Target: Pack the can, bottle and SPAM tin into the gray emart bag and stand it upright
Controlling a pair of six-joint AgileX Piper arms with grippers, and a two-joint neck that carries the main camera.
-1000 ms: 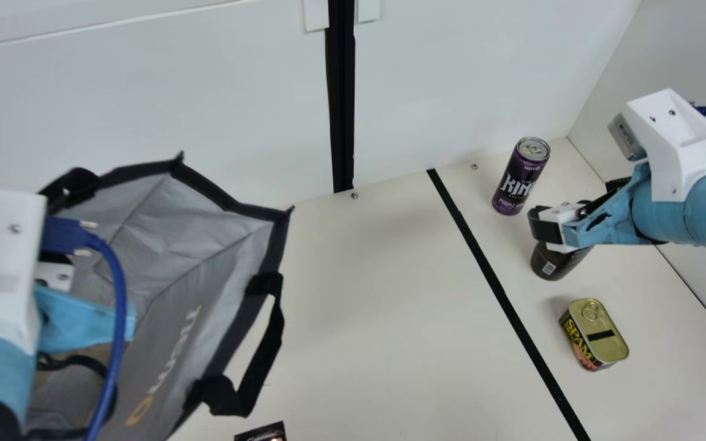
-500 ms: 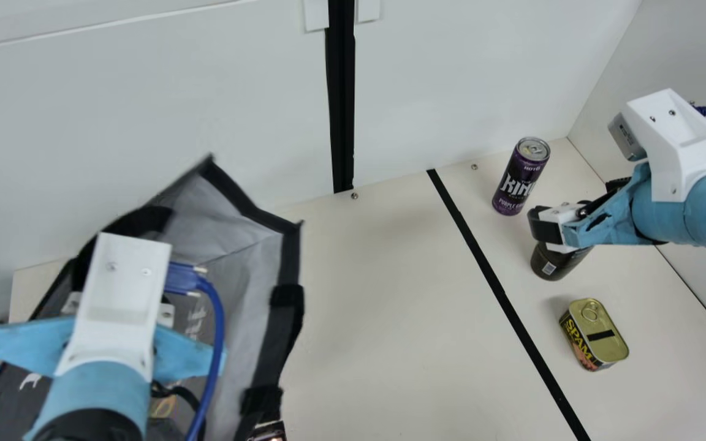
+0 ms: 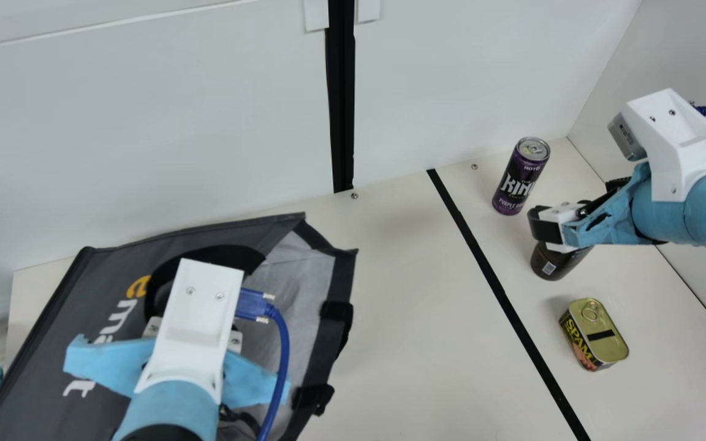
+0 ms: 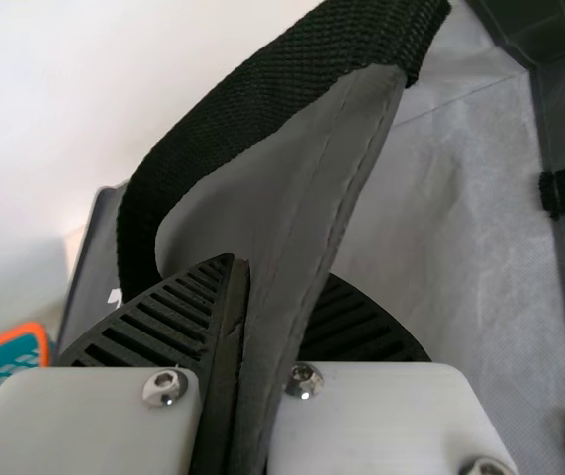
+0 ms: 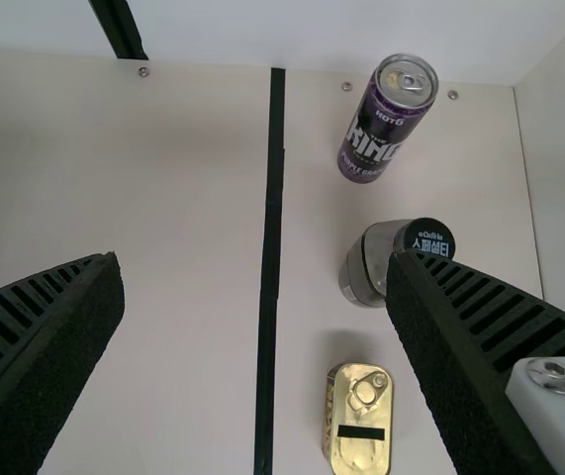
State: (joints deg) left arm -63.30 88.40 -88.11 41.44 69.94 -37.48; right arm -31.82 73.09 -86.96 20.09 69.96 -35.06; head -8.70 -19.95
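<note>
My left gripper point(image 4: 267, 287) pinches the floppy rim point(image 4: 322, 218) of the gray emart bag point(image 3: 46, 361), table left; I'd lift gently there. My right gripper point(image 5: 252, 272) gapes empty near the bottle point(image 5: 364, 272), between purple can point(image 5: 386, 119) and SPAM tin point(image 5: 358, 411): 3 rigid, likely slippery things to squeeze mid-body.

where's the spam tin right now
In the main view, the SPAM tin is on the table toward the right, right of the black line, with the dark bottle its nearest neighbour.
</note>
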